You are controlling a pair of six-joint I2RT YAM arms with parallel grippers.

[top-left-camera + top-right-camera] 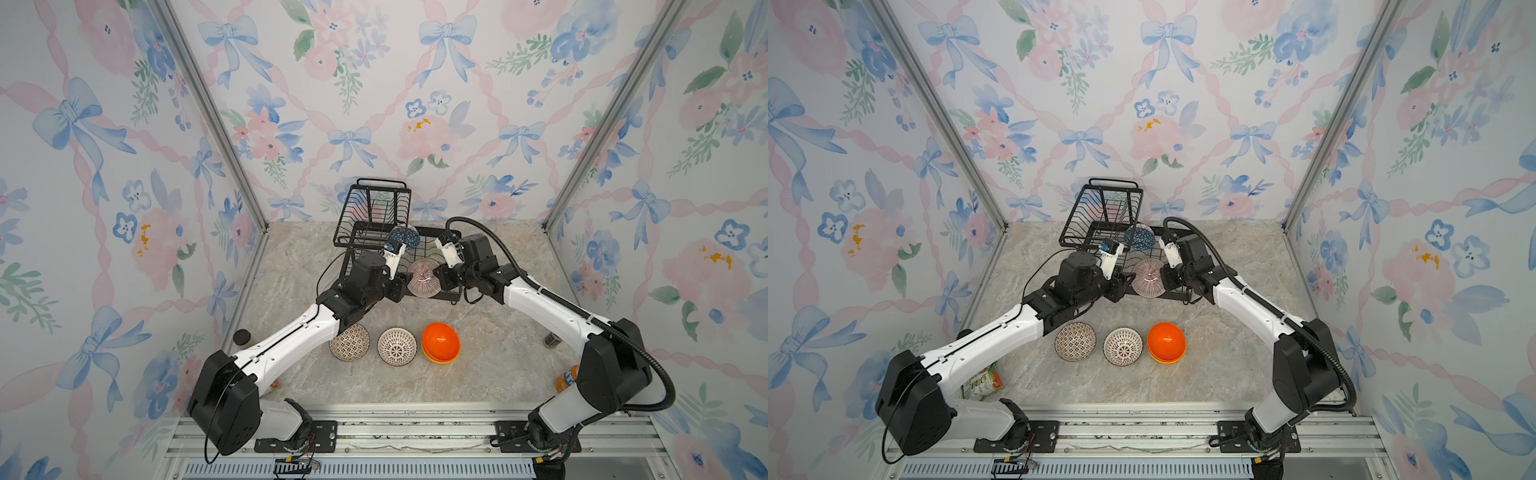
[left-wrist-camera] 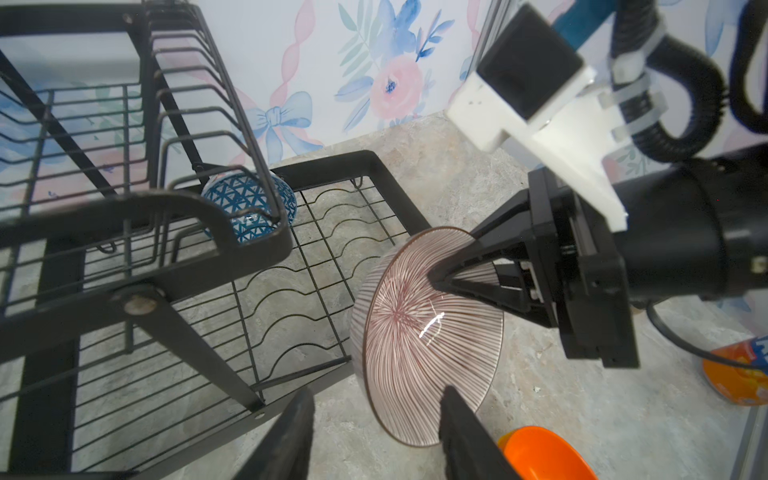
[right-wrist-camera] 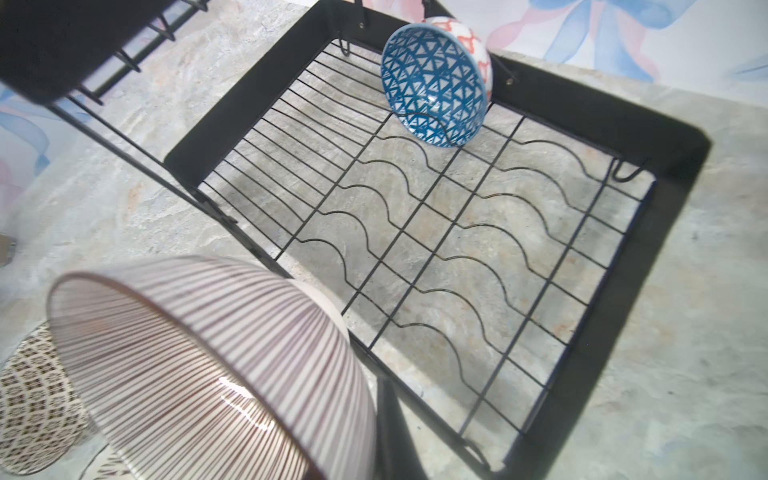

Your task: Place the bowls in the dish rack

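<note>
Racking of second bowl: right jaws clamped on pink striped bowl's rim above dish rack's near edge, left jaws apart; next move calls for standing it in a free slot.

Well right of the jaws: small dark jar, orange printed soda can. Well left: upright black-lidded jar, green-orange snack packet.

Nothing reads clearly from here: the orange can at the counter's right edge carries blue-and-white lettering, too blurred and hidden to make out.
</note>
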